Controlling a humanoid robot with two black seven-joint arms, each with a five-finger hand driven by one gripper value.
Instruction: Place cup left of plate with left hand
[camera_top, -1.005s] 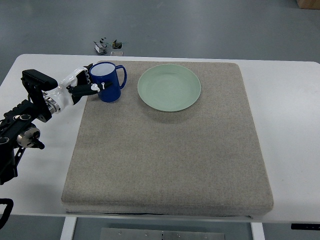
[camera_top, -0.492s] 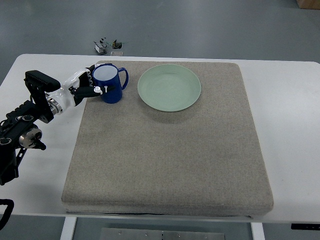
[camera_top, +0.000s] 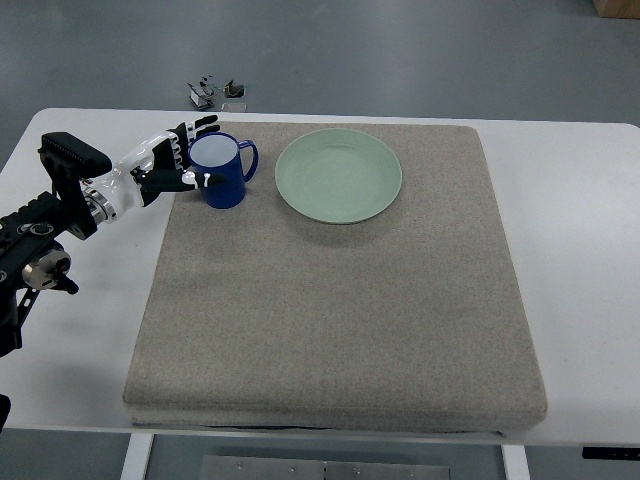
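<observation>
You have the left hand (camera_top: 175, 160) with fingers spread, just left of the upright blue mug (camera_top: 221, 170), which stands on the grey mat (camera_top: 330, 320) beside the green plate (camera_top: 338, 175), handle pointing plateward.

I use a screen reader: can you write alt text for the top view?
The robot's left hand, fingers spread, is beside an upright blue cup standing on a grey mat, left of a pale green plate. The mat lies on a white table.
</observation>
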